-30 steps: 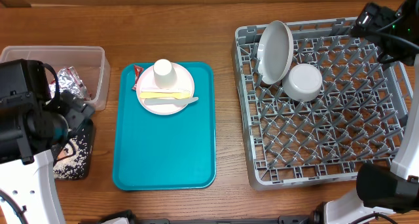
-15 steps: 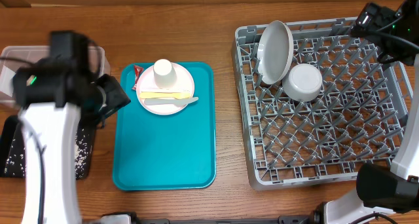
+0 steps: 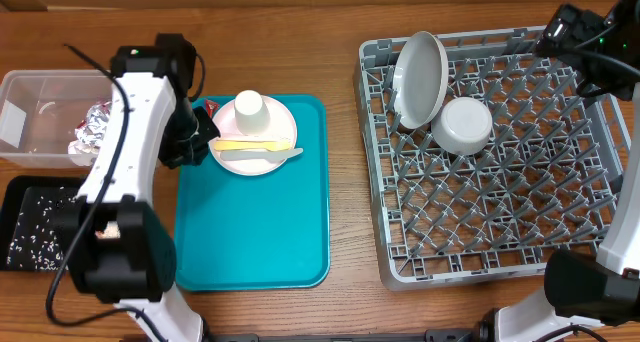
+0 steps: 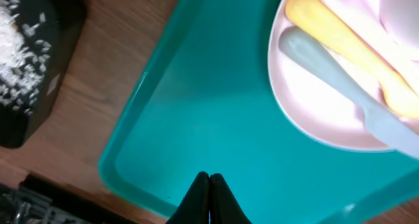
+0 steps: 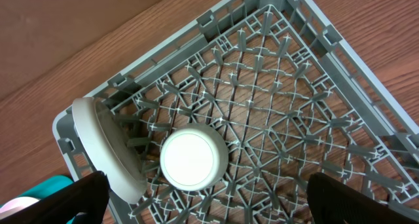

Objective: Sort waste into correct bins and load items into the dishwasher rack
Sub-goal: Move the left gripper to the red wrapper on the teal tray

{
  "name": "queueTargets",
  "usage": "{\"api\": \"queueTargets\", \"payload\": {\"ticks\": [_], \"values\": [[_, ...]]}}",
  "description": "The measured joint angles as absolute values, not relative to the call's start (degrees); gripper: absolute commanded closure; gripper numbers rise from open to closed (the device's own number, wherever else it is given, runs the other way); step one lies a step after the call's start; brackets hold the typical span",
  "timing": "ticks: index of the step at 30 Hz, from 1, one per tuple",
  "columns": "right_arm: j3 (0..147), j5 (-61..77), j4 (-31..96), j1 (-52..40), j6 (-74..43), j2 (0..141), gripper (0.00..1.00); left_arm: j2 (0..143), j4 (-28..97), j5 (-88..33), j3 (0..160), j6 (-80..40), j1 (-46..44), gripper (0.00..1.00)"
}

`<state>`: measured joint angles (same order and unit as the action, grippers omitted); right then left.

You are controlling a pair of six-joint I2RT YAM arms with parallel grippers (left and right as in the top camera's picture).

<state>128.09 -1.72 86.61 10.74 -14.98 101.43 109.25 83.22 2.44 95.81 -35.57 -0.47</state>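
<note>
The left gripper (image 4: 209, 177), shut on nothing, is hovering over the teal tray's (image 3: 250, 232) left edge. The pinkish-white plate (image 3: 284, 123) is sitting just right of it, utensils (image 3: 250, 143) lying left-to-right. The right gripper (image 5: 208, 198) is gaping wide over the dishwasher rack's (image 3: 500, 182) far right corner.

Left tool (image 4: 209, 179) closed, right tool (image 5: 206, 185) spread wide
</note>
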Motion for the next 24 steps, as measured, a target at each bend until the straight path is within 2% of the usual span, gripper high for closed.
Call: {"api": "queueTargets", "payload": {"ticks": [14,24], "values": [[128.07,-1.72,86.59,10.74,-15.0,101.43,0.0,116.88,68.88,6.55,95.81,-34.24,-0.47,0.96],[128.09,-1.72,86.61,10.74,-15.0,101.43,0.0,123.28,65.73,8.14,95.81,-33.87,-0.47,0.96]]}}
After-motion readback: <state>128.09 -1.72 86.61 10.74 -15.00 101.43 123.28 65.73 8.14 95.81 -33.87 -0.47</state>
